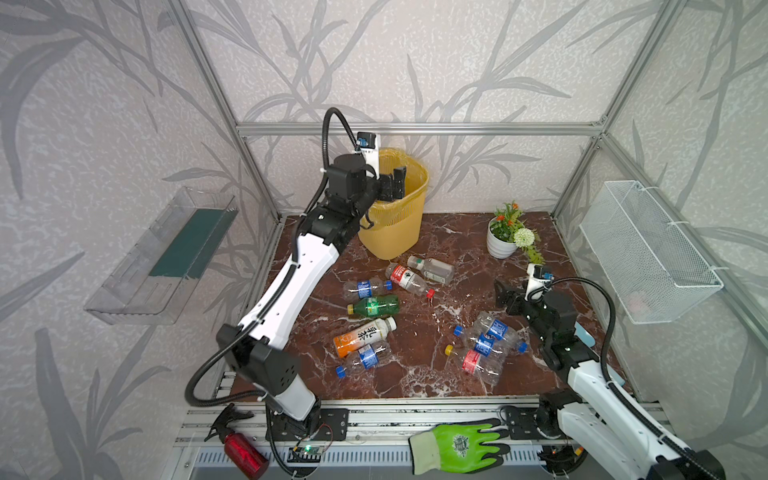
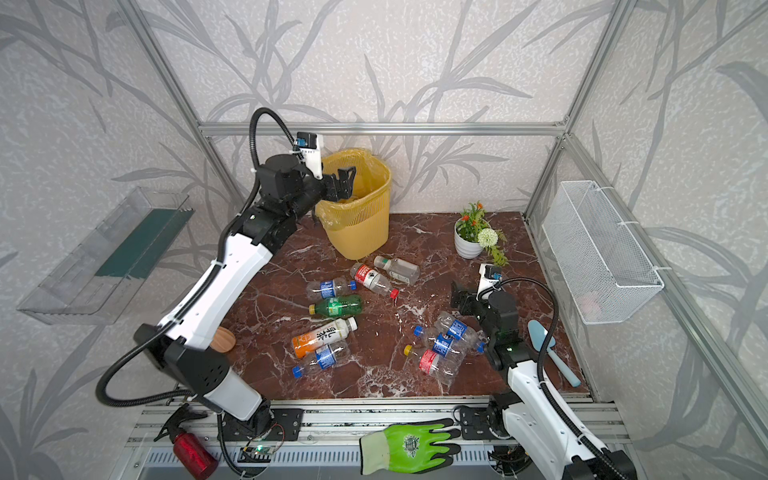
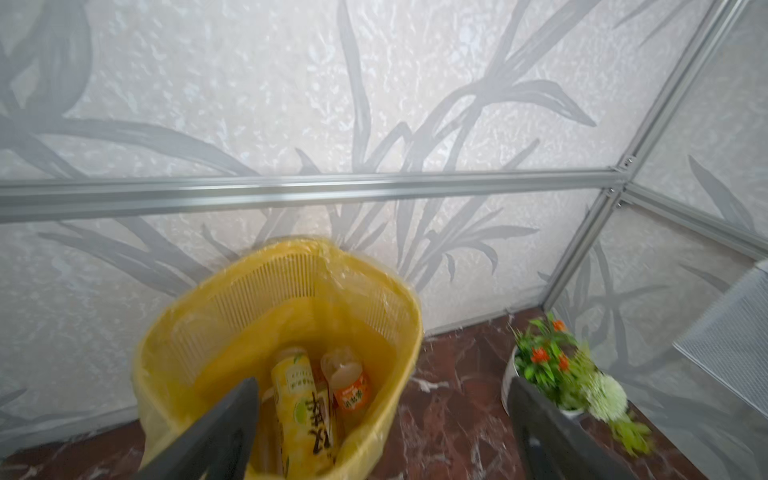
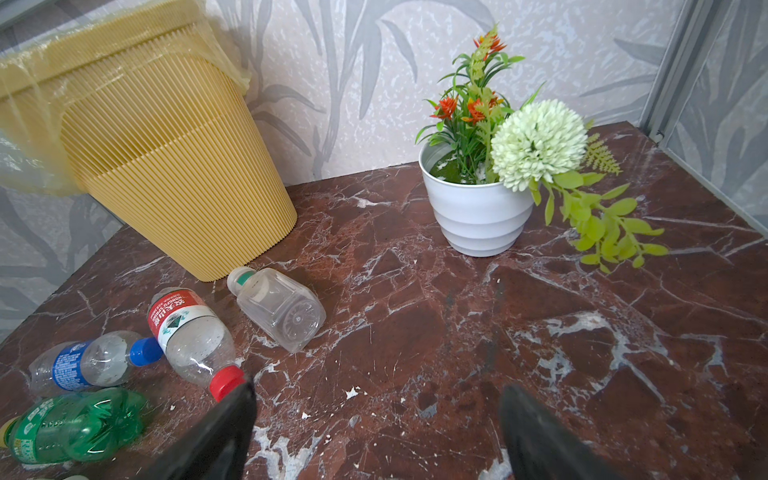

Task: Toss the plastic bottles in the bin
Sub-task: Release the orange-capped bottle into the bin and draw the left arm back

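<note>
The yellow ribbed bin stands at the back of the marble table. My left gripper hangs open over its mouth, holding nothing. In the left wrist view two bottles lie inside the bin, one with a yellow label and one with an orange label. Several plastic bottles lie on the table: a clear square one, a red-labelled one, a green one, an orange tea bottle, and a crushed cluster. My right gripper hovers open over bare marble, right of the red-capped bottle.
A white flower pot stands at the back right. A white wire basket hangs on the right wall and a clear shelf on the left wall. A blue trowel lies by the right arm. A green glove and a red canister rest on the front rail.
</note>
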You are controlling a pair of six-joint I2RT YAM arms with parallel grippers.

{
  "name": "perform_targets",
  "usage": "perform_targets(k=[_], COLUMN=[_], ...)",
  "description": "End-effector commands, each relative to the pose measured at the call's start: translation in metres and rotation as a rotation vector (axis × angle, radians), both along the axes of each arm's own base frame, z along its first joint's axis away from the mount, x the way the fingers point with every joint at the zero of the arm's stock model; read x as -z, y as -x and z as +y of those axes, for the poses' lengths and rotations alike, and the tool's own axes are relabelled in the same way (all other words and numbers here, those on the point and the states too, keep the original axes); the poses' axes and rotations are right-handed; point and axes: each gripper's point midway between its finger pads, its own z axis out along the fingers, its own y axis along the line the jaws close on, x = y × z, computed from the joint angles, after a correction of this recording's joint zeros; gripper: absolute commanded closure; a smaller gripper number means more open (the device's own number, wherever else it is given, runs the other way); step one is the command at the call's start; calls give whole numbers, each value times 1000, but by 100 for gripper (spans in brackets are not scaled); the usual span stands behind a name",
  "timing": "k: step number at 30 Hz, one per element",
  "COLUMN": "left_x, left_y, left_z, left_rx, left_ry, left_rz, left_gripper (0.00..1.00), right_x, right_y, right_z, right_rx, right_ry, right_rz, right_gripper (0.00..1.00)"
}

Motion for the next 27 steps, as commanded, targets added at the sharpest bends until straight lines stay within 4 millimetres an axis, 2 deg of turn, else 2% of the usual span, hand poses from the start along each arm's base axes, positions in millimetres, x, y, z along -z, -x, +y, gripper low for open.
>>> perform_targets(k=[1, 5, 10, 13, 16, 19, 24, 27], left_x=[5, 71, 176, 222, 256, 279, 306, 314], left_y=[22, 50, 91, 116, 141, 161, 183, 189], left_z=[14, 38, 66, 84, 98, 108, 100, 96], left_rx=[-26, -112, -203, -259, -300, -324, -288, -292], left_ry=[53, 30, 1, -2, 12, -8, -132, -225], left_rz=[-51, 63, 288, 381, 458, 537, 641, 671], left_gripper=[6, 7, 7, 6, 6, 7, 9, 9], right_x=[-11, -10, -8, -10, -9, -6, -2, 0], right_y=[-3, -6, -10, -12, -12, -17, -27, -31], right_z=[6, 18, 35, 49, 66, 72, 79, 88], right_rx=[-36, -100, -174, -229, -288, -291, -296, -318], right_ry=[1, -11, -41, -32, -6, 1, -36, -18], right_rz=[-17, -10, 2, 3, 5, 14, 28, 50], right_gripper=[8, 10, 11, 11, 11, 11, 11, 12])
